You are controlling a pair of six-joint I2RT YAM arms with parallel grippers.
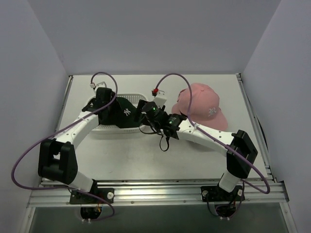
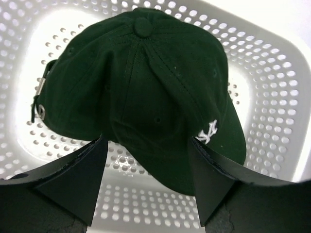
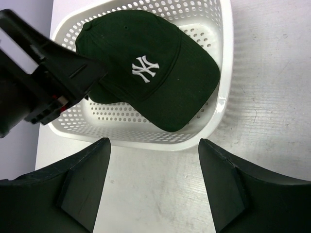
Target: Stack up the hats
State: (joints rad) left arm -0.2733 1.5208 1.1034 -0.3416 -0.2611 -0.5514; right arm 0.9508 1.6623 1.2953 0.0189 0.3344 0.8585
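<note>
A dark green hat [image 1: 124, 112] with a white logo lies in the white perforated basket [image 1: 103, 128]. A pink hat [image 1: 199, 107] sits on the table at the right, brim toward the front right. My left gripper [image 1: 110, 107] is open over the basket; in the left wrist view [image 2: 146, 165] the green hat [image 2: 146, 87] has its lower edge between the spread fingers, not pinched. My right gripper [image 1: 145, 113] is open and empty; in the right wrist view [image 3: 154, 155] it hovers over bare table just short of the basket's rim [image 3: 146, 141], facing the green hat [image 3: 150, 73].
The basket stands left of centre on the white table. White walls close in the left, back and right. The left arm's gripper body [image 3: 43, 77] shows at the left of the right wrist view, close beside the hat. Purple cables loop above both arms.
</note>
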